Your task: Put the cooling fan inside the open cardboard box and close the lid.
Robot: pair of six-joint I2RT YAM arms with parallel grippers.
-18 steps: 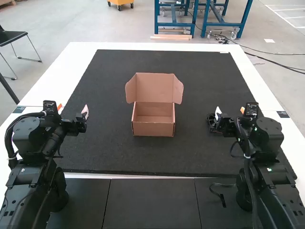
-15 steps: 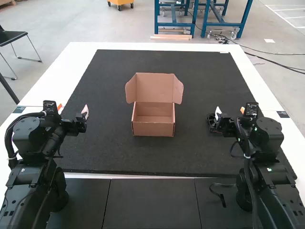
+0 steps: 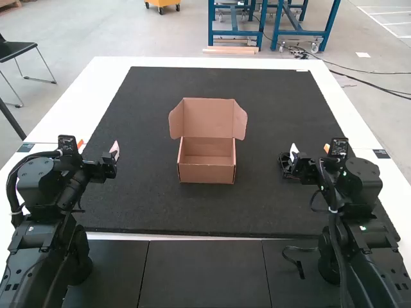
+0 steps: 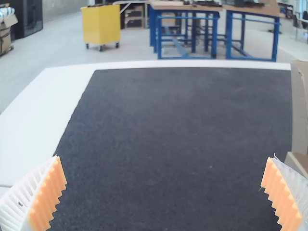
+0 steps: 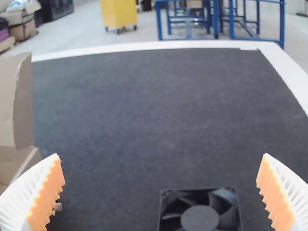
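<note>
Now the cooling fan [image 5: 199,212] lies flat, hub up, by the right gripper [image 5: 159,192]; it and the left gripper [image 4: 163,192] point forward, low, fingers spread wide and empty.

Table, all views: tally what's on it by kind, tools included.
Cardboard box: 1
Cooling fan: 1
Black mat: 1
Tools: 2 (left tool, right tool, both open)
Total: 5
</note>
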